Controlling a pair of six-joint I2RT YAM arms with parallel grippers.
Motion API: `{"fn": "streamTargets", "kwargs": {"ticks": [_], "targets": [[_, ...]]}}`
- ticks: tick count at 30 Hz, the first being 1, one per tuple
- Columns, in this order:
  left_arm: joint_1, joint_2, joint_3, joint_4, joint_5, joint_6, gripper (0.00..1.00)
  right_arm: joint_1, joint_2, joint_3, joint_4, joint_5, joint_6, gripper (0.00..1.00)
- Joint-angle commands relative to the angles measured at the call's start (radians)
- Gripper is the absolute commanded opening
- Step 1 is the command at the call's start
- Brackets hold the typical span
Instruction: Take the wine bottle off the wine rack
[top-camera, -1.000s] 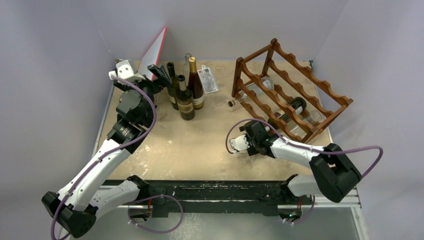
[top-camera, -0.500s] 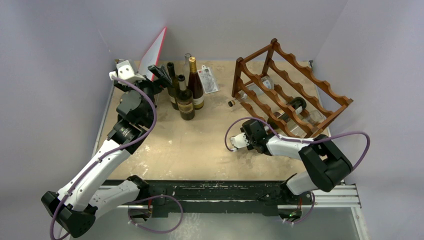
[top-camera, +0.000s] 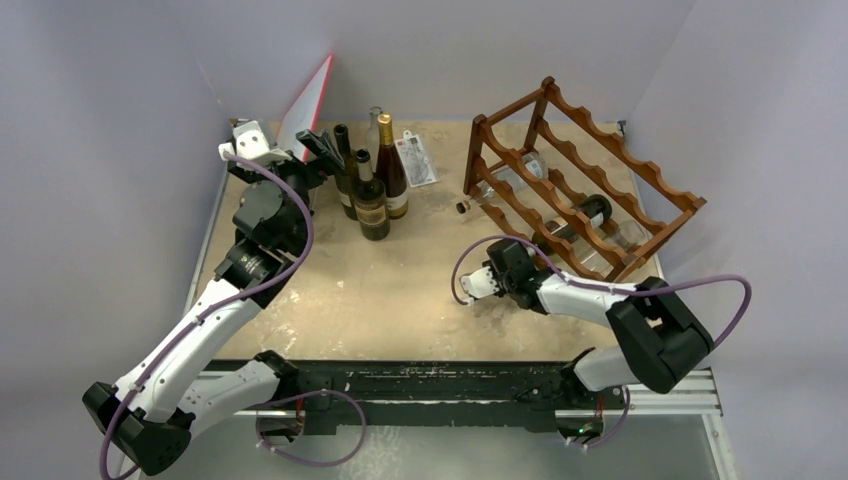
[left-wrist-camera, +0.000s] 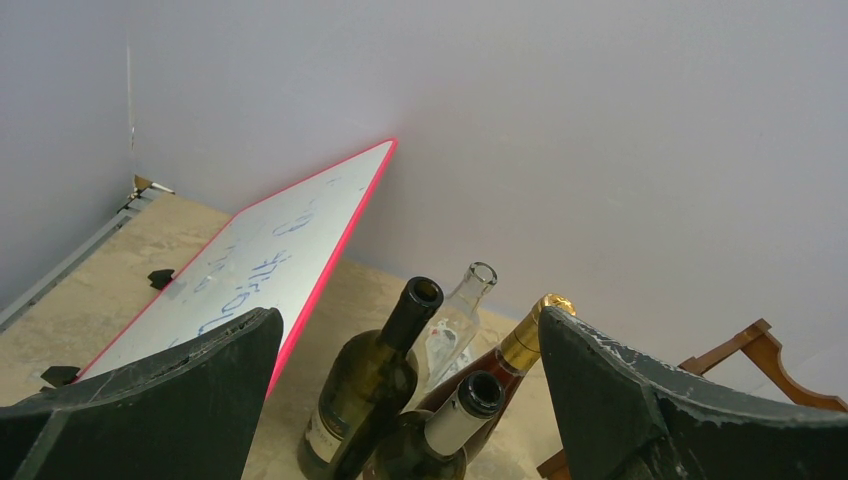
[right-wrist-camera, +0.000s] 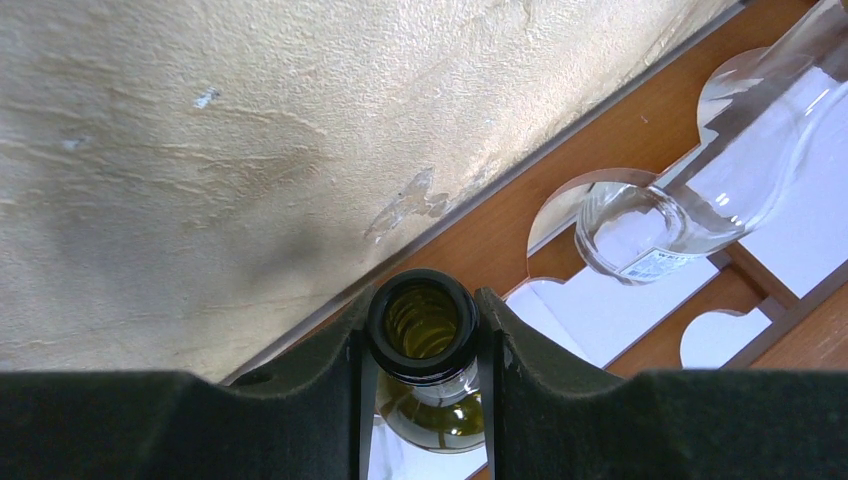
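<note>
pale grey walls (top-camera: 480, 50) close round a scuffed beige table (top-camera: 400, 290).
the wine rack (top-camera: 513, 102) stands far right with the wine bottle (top-camera: 590, 212) lying in it, its mouth clenched by the right tool (right-wrist-camera: 422, 330); the left tool (left-wrist-camera: 407, 320) hangs released near a whiteboard (top-camera: 308, 105) and upright bottles (top-camera: 372, 190).

Plain pale lavender-grey walls (top-camera: 450, 40) around a worn beige tabletop (top-camera: 400, 295), soft even light.

The left gripper (left-wrist-camera: 408, 325) has its dark fingers spread wide, framing four upright bottles: an open green bottle (left-wrist-camera: 372, 380), a clear bottle (left-wrist-camera: 455, 320), a gold-foiled bottle (left-wrist-camera: 525, 340) and a white-capped bottle (left-wrist-camera: 455, 415). A red-edged whiteboard (left-wrist-camera: 270, 260) leans on the wall above the tabletop (left-wrist-camera: 120, 260). A corner of the wine rack (left-wrist-camera: 765, 350) shows at right.
</note>
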Motion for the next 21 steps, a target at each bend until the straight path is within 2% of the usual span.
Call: {"fn": "streamTargets", "kwargs": {"ticks": [1,9,12,21], "targets": [[-0.007,-0.01,0.023,0.036,-0.002,0.016,1.0,0.013,-0.029,0.018,-0.03,-0.021,0.008,0.22],[-0.007,-0.003,0.026,0.032,-0.001,0.016,1.0,0.072,-0.054,0.02,-0.072,-0.065,0.043,0.08],[-0.007,-0.003,0.025,0.032,-0.001,0.015,1.0,0.105,-0.065,0.035,-0.088,-0.081,0.072,0.0],[-0.007,0.001,0.024,0.03,-0.001,0.014,1.0,0.196,-0.11,0.084,-0.149,-0.087,0.143,0.0]]}}
